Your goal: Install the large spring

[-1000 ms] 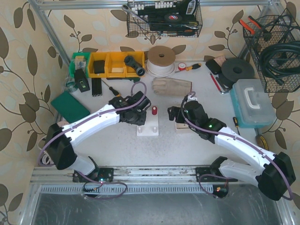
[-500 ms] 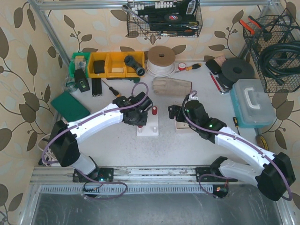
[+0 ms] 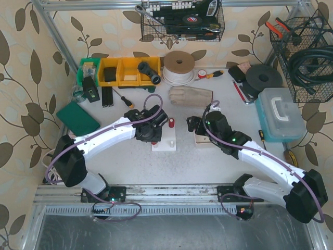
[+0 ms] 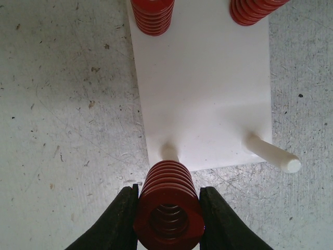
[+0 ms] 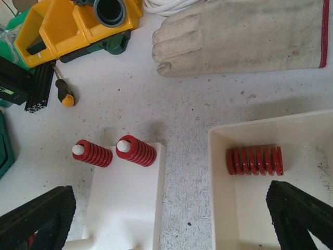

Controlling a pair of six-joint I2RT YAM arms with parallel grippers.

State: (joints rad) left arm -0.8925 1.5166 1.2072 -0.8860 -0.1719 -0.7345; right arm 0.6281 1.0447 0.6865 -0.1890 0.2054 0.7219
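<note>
My left gripper [image 4: 169, 191] is shut on a large red spring [image 4: 169, 200]. It holds the spring upright just over the near-left white peg [image 4: 168, 152] of the white base plate [image 4: 208, 94]. The near-right peg [image 4: 270, 154] is bare. Two red springs [image 4: 152, 15] [image 4: 255, 10] sit on the far pegs. In the top view the left gripper [image 3: 154, 133] is over the plate [image 3: 164, 144]. My right gripper [image 5: 169, 216] is wide open and empty, above the gap between the plate [image 5: 125, 203] and a white tray [image 5: 218, 182] holding one red spring [image 5: 254, 160].
A work glove [image 5: 244, 34] lies beyond the tray. Yellow bins [image 3: 123, 71], a screwdriver [image 5: 63, 89] and a cord roll [image 3: 178, 66] stand at the back. A green pad [image 3: 78, 119] lies at the left, and a toolbox [image 3: 278, 114] stands at the right.
My left gripper has shifted slightly nearer over the plate with the spring in it. The right arm has barely moved.
</note>
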